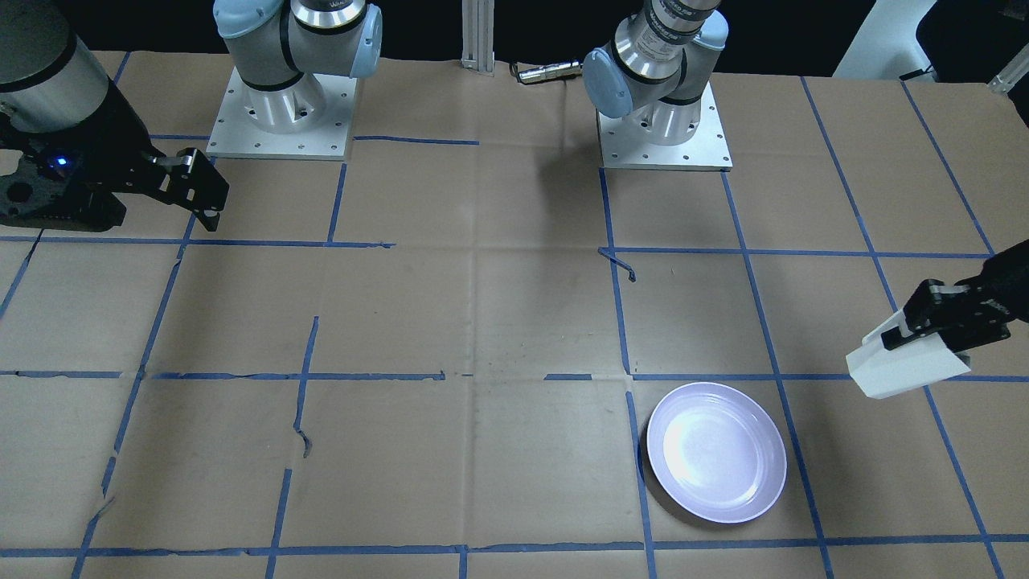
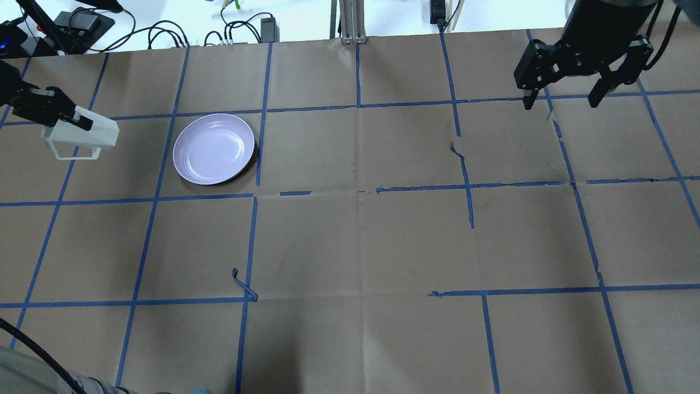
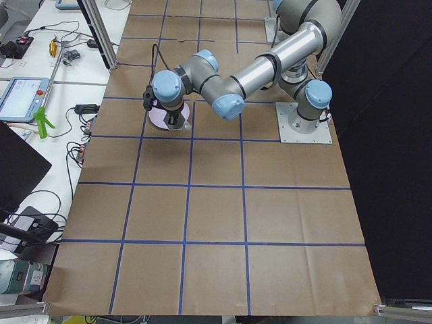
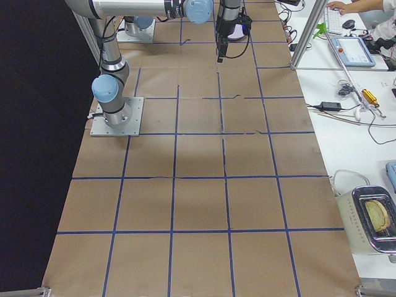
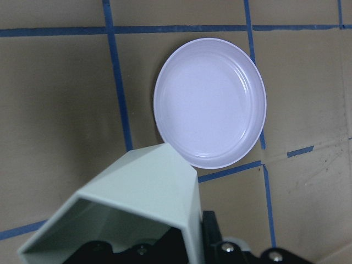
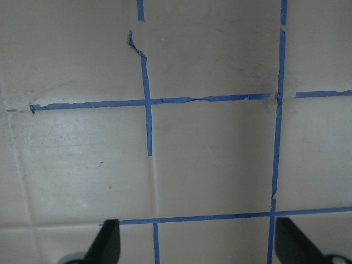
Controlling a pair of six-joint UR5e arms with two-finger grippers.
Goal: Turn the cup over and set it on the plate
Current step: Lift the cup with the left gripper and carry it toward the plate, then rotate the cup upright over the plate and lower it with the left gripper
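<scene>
No text is reading clearly in any view. Pale lettering is running around the left arm's dark collar (image 1: 674, 18) and the right arm's dark collar (image 1: 325, 10) in the front-facing view, but it is showing too small and blurred to make out.

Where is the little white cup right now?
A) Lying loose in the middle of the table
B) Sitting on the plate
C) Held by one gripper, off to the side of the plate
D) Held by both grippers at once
C: the left gripper is clamped on the cup, which is beside the plate, not on it, and the plate has nothing on it.
</scene>
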